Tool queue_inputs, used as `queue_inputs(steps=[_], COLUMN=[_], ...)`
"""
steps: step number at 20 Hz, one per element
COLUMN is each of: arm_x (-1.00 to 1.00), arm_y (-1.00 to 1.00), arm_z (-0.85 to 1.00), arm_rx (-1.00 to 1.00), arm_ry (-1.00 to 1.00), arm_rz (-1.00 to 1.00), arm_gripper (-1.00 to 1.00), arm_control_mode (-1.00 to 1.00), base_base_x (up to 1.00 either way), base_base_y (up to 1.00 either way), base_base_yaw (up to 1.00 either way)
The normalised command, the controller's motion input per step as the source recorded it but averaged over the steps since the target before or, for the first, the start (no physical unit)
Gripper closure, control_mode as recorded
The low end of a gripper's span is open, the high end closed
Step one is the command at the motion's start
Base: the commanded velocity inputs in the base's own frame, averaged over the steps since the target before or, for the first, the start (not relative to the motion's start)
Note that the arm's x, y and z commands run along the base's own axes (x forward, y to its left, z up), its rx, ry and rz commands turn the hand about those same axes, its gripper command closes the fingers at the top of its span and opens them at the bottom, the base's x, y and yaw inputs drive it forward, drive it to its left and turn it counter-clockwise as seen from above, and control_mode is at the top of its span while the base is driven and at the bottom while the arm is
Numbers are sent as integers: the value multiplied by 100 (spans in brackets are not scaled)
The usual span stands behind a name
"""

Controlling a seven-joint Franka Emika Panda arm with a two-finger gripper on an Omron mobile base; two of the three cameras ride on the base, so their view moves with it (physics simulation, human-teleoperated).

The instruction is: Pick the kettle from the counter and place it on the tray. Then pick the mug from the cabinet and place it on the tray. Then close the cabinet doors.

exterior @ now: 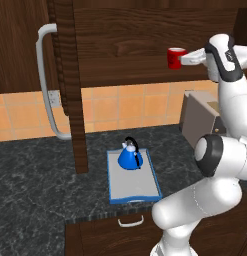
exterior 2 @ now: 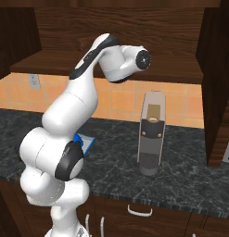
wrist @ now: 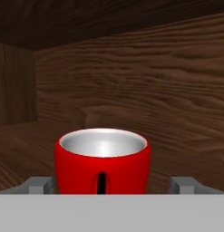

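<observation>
Mug: the red mug (wrist: 103, 161) stands upright on the cabinet floor, straight ahead of the hand and close to it, its pale inside showing and its handle edge-on toward the camera; from the left base view the mug (exterior: 175, 57) sits at the tip of the reaching arm.
Gripper: the gripper (wrist: 112, 185) is spread wide, one grey fingertip (wrist: 38, 184) to the left of the mug and one to the right, both clear of its sides with a gap showing.
Cabinet: the dark wood cabinet (wrist: 145, 86) walls surround the hand; back panel beyond the mug, side wall to the left, ceiling above.
Door: the left cabinet door (exterior: 70, 75) stands swung out edge-on, far left of the hand, with its long pale bar handle (exterior: 45, 80).
Kettle: the blue kettle (exterior: 130, 156) stands upright on the tray (exterior: 137, 190), well below and left of the hand.
Counter: the dark marbled counter (exterior: 40, 185) carries the tray at its front edge; orange tiled wall (exterior: 130, 107) behind, with a wall socket (exterior 2: 34, 81).
Appliance: a grey upright appliance (exterior 2: 151, 139) stands on the counter below the hand.
</observation>
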Motion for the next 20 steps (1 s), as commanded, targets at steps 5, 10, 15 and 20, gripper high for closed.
queue_inputs(steps=[5,10,15,20], arm_x=[5,1,-2,-14], arm_y=[14,12,1,0], arm_z=[-1,-8,-6,-4], arm_rx=[0,0,0,0], arm_ry=[0,8,2,0], arm_rz=[1,0,0,0], arm_gripper=[100,100,100,100], arm_control_mode=[-100,-100,-100,-100], base_base_x=[0,0,0,0], base_base_y=[0,0,0,0], base_base_yaw=[0,0,0,0])
